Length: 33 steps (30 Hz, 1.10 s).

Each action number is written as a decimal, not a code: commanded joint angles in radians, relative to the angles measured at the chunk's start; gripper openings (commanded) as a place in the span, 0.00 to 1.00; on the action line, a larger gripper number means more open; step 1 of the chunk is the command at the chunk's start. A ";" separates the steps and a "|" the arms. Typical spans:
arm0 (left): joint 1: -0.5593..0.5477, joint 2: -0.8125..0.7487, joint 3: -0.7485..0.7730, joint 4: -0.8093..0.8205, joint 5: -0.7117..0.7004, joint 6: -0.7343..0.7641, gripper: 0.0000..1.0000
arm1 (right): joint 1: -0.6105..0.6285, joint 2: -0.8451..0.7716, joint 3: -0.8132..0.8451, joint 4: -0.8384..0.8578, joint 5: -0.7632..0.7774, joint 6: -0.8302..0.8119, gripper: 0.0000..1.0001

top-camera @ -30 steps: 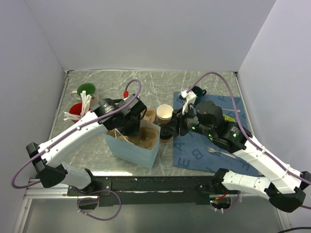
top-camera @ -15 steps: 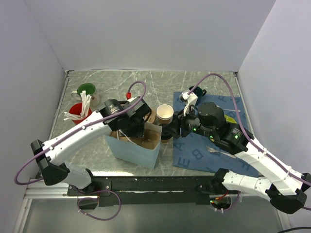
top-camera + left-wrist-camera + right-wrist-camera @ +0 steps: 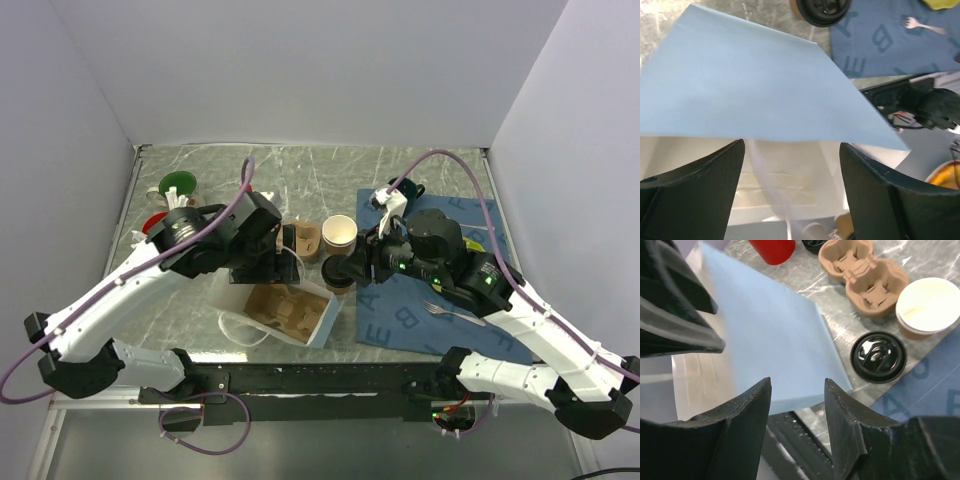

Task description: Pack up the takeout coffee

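The takeout coffee cup [image 3: 339, 235] stands open and lidless at the table's middle; it also shows in the right wrist view [image 3: 928, 307]. A second cup with a round black lid [image 3: 337, 272] on stands just in front of it, and shows in the right wrist view too [image 3: 878, 356]. A light blue paper bag [image 3: 326, 318] leans over toward the near edge, with a brown cup carrier [image 3: 285, 305] inside. My left gripper [image 3: 283, 265] is open just above the bag's far rim; the bag's wall [image 3: 750, 85] fills its wrist view. My right gripper [image 3: 354, 262] is open and empty beside the lid.
A second brown cup carrier [image 3: 305, 240] sits left of the cup. A red cup [image 3: 155, 225] and a green mug [image 3: 180, 183] are at the far left. A dark green mug [image 3: 408, 190] and a fork [image 3: 450, 313] rest on a blue mat [image 3: 420, 320] at the right.
The bag has tipped from upright to leaning toward the near edge. My left gripper has risen a little, over the bag's far rim. The right arm has barely moved.
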 commanded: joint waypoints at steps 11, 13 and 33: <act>0.085 -0.021 0.024 -0.019 0.038 0.082 0.84 | -0.004 0.104 0.174 -0.160 -0.058 0.224 0.57; 0.097 -0.021 0.014 -0.019 0.048 0.112 0.83 | -0.005 0.115 0.218 -0.221 -0.026 0.272 0.57; 0.120 -0.080 -0.092 -0.023 0.285 0.260 0.81 | 0.061 0.252 0.336 -0.125 -0.132 0.228 0.51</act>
